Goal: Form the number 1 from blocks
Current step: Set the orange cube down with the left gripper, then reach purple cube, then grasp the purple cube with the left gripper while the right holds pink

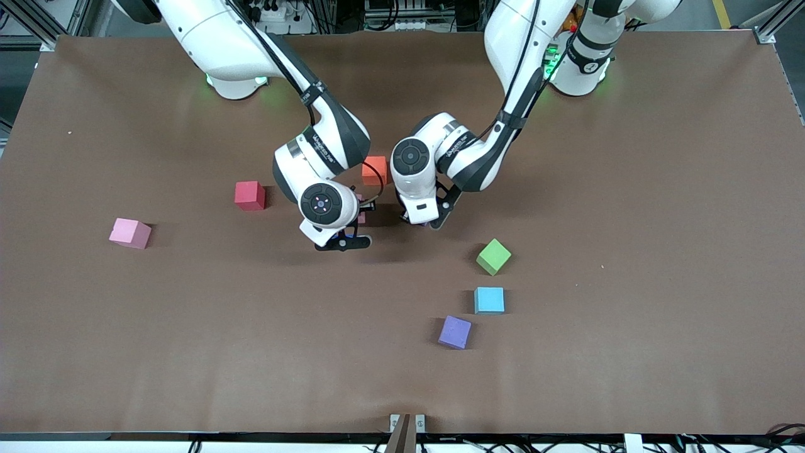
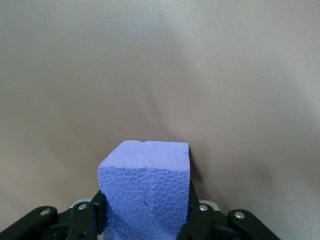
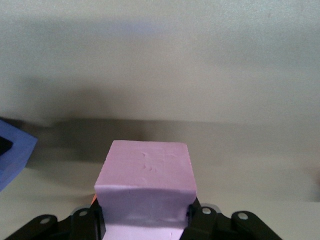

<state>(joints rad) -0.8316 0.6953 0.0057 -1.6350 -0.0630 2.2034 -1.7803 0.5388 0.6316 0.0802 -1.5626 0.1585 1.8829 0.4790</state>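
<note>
A brown desk (image 1: 629, 189) held scattered foam blocks, with two white robot arms reaching down side by side near its middle. The left gripper (image 2: 145, 220) was clamped on a purple block (image 2: 145, 195), its black fingers (image 2: 95, 210) pressing two opposite side faces; that block's pebbled face showed it to be soft foam. The right gripper (image 3: 145, 220) was clamped the same way on a pink block (image 3: 145, 180), of which only a sliver showed in the front view, tucked beneath the wrist. An orange block (image 1: 375, 170) sat between the two wrists, toward the robots' bases. A red block (image 1: 249, 195) lay toward the right arm's end of the desk, and a second pink block (image 1: 130, 233) lay farther toward that end and nearer the camera. A green block (image 1: 494, 256), turned at an angle, a light blue block (image 1: 489, 300) and a second purple block (image 1: 455, 332) sat close together but apart, nearer the camera than the grippers. The blocks looked light, slightly squashy and matte, so likely easy to hold without slipping; gripping flat opposite sides squarely, with modest pressure, seemed best, and the angled green one would probably need the wrist turned to match. No block lay near a desk edge. Wide bare surface lay all round, though the two grippers themselves were crowded closely together.
</note>
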